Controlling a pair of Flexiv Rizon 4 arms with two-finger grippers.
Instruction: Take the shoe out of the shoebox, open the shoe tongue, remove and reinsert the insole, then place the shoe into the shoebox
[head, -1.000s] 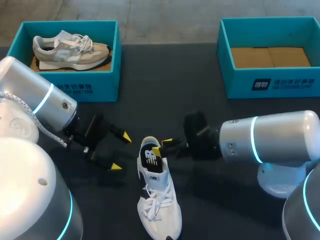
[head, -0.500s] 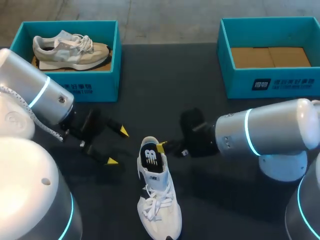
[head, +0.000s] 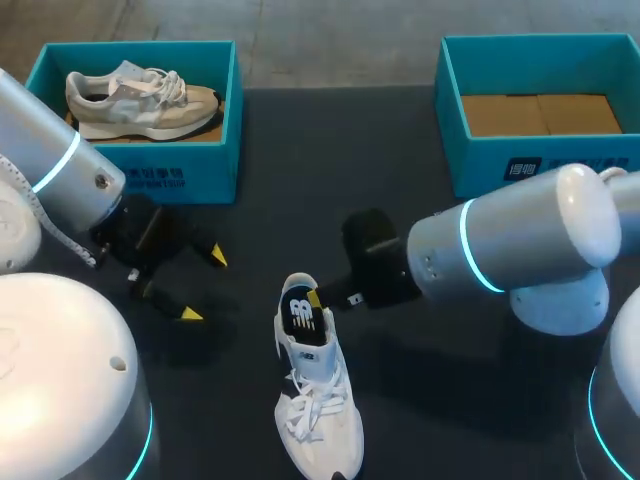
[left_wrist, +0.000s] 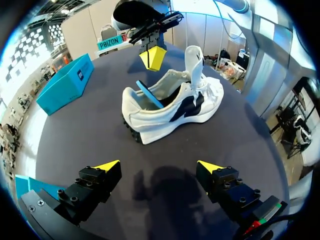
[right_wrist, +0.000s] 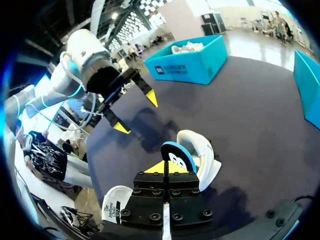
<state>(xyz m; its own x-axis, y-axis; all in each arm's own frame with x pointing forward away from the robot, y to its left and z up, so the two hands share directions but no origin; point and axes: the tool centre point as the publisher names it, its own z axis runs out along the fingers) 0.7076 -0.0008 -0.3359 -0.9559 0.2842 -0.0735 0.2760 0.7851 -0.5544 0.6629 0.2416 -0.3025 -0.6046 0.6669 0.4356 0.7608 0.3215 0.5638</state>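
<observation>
On the far left of the dark table (head: 300, 180) sits a teal cardboard shoebox (head: 215, 165). A beige and grey sneaker (head: 140, 100) lies inside it. Near this box, the left claw (head: 200, 286) hangs well above the table. Its two yellow tips are wide apart and hold nothing.

In the middle stands the white lace-up sneaker (head: 318, 400). It is on its sole on the table, outside both boxes. Its heel points at the boxes and its tongue sticks up. A blue insole with a black top (head: 303, 318) pokes up out of the heel end.

The right claw (head: 314, 298) is at the heel. Its fingers are pressed together on the edge of the insole.

On the far right sits a second teal shoebox (head: 470, 165), with only brown card inside.
</observation>
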